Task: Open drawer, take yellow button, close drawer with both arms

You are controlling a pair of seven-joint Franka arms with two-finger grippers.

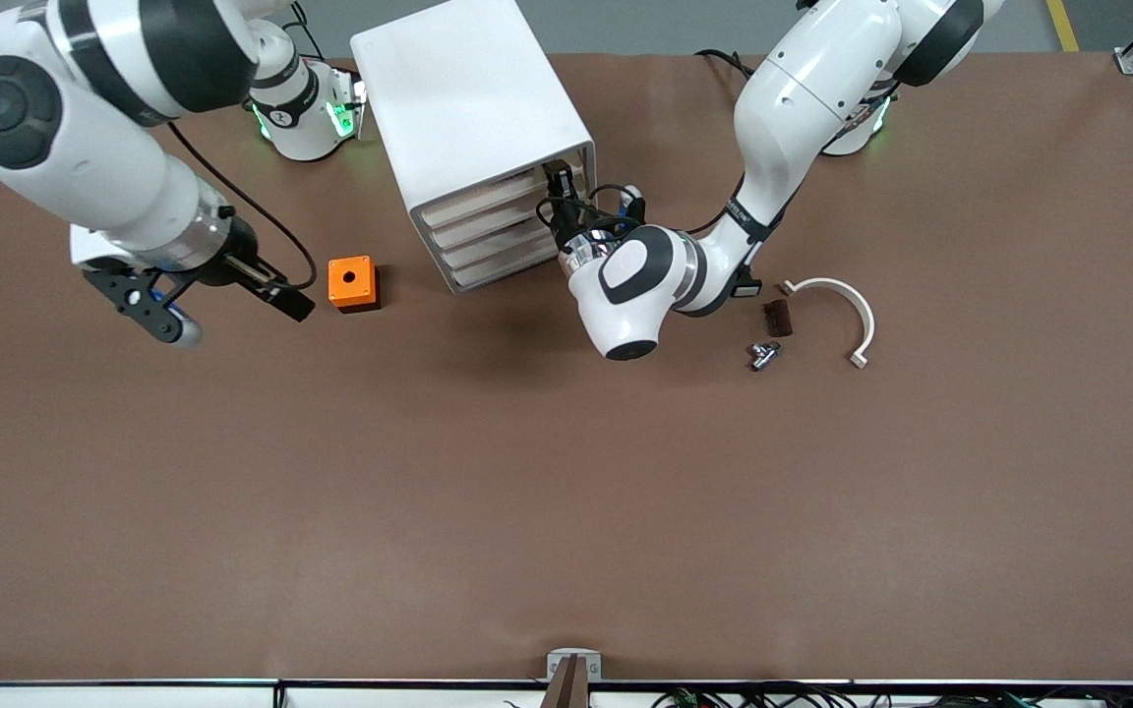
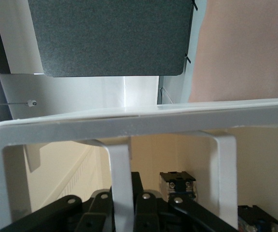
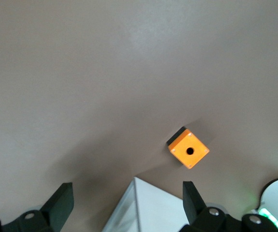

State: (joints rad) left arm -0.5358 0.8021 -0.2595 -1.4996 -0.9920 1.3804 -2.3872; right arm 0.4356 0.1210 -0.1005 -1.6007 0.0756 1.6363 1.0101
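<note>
The white cabinet [image 1: 473, 118] stands at the back of the table, its four drawers stacked in its front. My left gripper [image 1: 559, 187] is at the top drawer [image 1: 498, 194], at the end toward the left arm. In the left wrist view the black fingers [image 2: 146, 205] close on a white upright bar of the drawer's front [image 2: 121, 164]. Small dark parts [image 2: 177, 183] lie inside. The button is hidden. My right gripper [image 1: 227, 310] is open and empty over the table beside the orange box [image 1: 353, 283]; its fingers [image 3: 62, 203] stand wide apart.
The orange box with a round hole [image 3: 189, 150] sits nearer to the right arm's end than the cabinet. A white curved bracket [image 1: 847, 315], a dark brown block [image 1: 776, 318] and a small metal part [image 1: 763, 354] lie toward the left arm's end. A white boxy corner [image 3: 144, 208] shows under the right gripper.
</note>
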